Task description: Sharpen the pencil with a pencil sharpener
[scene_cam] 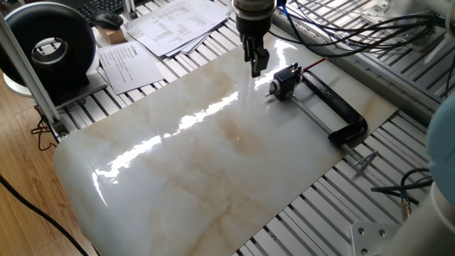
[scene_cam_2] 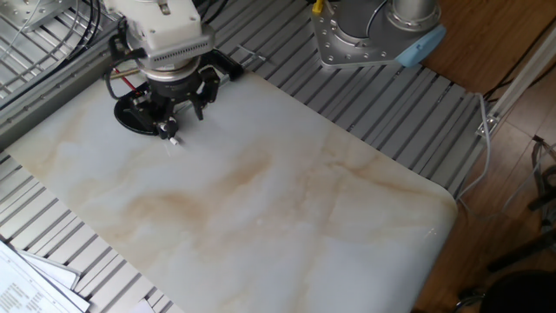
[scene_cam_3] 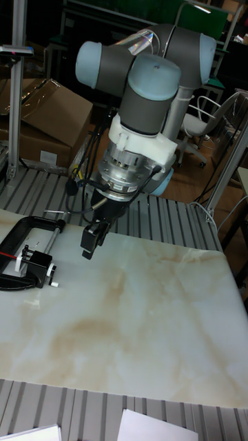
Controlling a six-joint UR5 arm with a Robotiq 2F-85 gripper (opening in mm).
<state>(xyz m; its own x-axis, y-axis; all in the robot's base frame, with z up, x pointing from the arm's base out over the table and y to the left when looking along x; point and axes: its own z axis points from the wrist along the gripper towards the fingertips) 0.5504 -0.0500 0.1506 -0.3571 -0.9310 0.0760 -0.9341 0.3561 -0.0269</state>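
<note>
Pencil sharpener (scene_cam: 285,82) seated at far edge of marble counter (scene_cam: 213,163), pinned by black C-clamp (scene_cam: 341,110), presumably so it is kept from shifting during sharpening; white-collared face turned toward open slab. Claw (scene_cam: 255,62) hung just beside sharpener, apart from it. Fingers seen more than half open; grip empty. Red pencil stuck in sharpener.
</note>
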